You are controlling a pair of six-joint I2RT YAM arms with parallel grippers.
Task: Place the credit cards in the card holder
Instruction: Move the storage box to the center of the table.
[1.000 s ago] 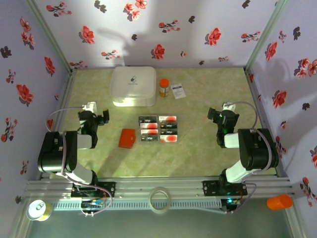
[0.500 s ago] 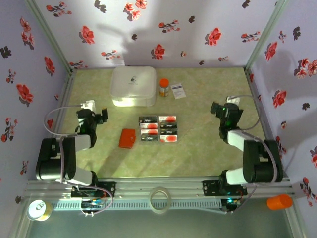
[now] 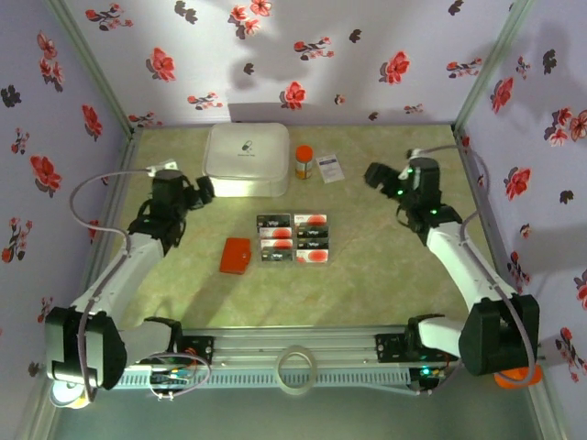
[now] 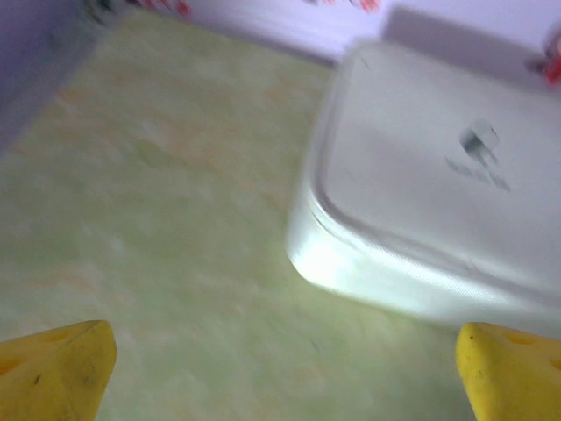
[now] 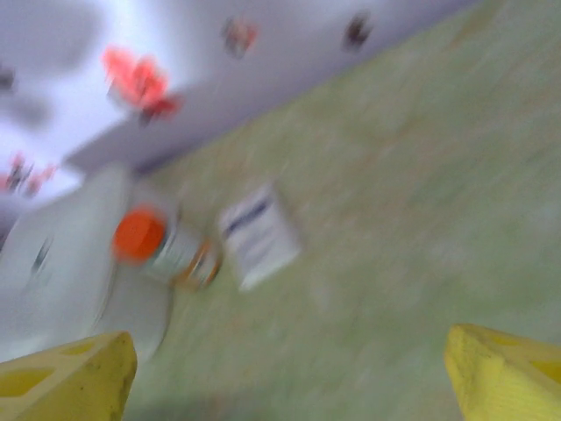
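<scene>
1. Jaws on the left gripper (image 3: 200, 191) and right gripper (image 3: 374, 174) are both sitting spread wide, pinching nothing.
2. Credit cards (image 3: 293, 237) are lying flat in a tight grid between the two grippers, back toward the bases. Card holder (image 3: 236, 255) is lying closed near them, on the left gripper's side.
3. Left jaws are facing the white box (image 4: 438, 202), right jaws the orange-capped bottle (image 5: 140, 235).
4. Cards are looking thin, light, stiff and slick. I'm expecting an edge pinch, outer card first.
</scene>
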